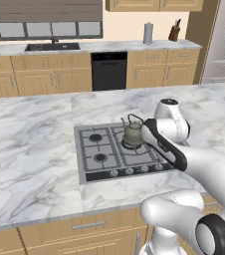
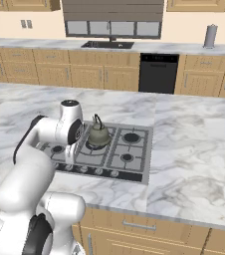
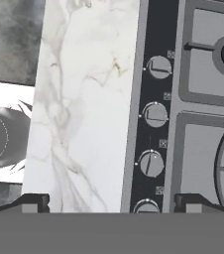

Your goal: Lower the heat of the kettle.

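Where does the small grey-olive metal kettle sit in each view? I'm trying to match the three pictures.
Left base view: the small grey-olive metal kettle stands on the cooktop's middle burner, just left of the arm.
Right base view: the kettle is on the middle burner.
Hand view: not in it.
Shared landmark: the black strip of control knobs.

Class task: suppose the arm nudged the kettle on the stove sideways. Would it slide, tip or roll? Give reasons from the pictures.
The kettle looks squat and rounded, so it would probably resist tipping. It sits on a burner grate, whose bars would likely catch it rather than let it slide freely. Its thin wire handle may swing if pushed there.
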